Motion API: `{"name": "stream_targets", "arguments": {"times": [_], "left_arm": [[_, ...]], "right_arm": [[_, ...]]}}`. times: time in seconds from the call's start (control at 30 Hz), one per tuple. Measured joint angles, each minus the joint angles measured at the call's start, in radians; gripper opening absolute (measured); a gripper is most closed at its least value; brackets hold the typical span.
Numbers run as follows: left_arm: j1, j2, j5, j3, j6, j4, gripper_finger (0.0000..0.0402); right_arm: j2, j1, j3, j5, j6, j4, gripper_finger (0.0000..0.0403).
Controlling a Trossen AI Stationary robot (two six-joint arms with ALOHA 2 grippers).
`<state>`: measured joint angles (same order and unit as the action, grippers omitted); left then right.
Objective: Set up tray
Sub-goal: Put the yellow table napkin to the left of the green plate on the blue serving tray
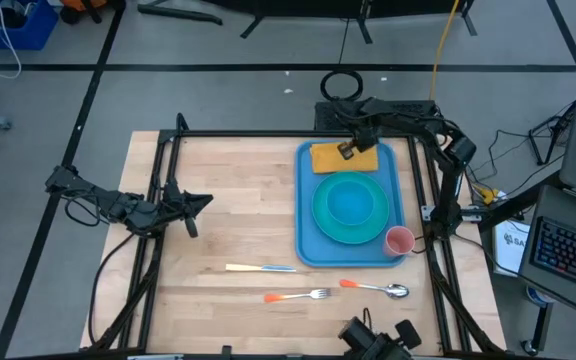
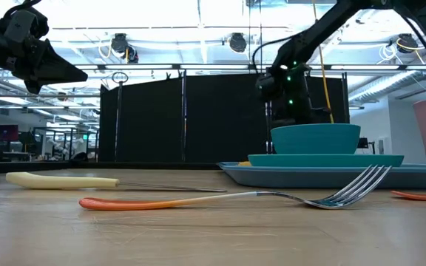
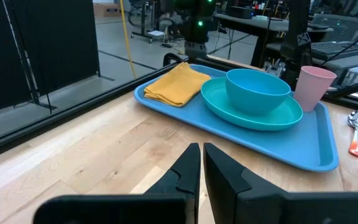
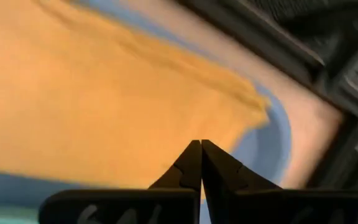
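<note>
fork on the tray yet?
No. In the high view the fork lies on the bare table, in front of the tray, between the knife and the spoon.

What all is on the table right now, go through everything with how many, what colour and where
tray: one, blue, right half of table
napkin: one, yellow-orange, folded, tray's far end
plate: one, turquoise, middle of tray
bowl: one, blue, on the plate
cup: one, pink, tray's near right corner
knife: one, cream handle, table near edge
fork: one, orange handle, below the knife
spoon: one, orange handle, right of the fork
left gripper: shut, over bare table at left
right gripper: shut, over the napkin
</note>
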<state>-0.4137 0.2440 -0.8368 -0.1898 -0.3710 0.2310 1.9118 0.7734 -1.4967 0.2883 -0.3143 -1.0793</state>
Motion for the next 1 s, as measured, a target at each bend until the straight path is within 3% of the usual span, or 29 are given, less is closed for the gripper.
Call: {"name": "stream_targets", "arguments": {"times": [0.13, 1.0], "left_arm": [[0.000, 0.000, 0.000, 0.000, 0.000, 0.000, 0.0024], [0.000, 0.000, 0.000, 0.000, 0.000, 0.000, 0.0024]], "right_arm": [[0.001, 0.022, 0.000, -0.084, 0.016, 0.083, 0.0000], [0.041, 0.089, 0.130, -0.160, 0.005, 0.172, 0.0000]]}}
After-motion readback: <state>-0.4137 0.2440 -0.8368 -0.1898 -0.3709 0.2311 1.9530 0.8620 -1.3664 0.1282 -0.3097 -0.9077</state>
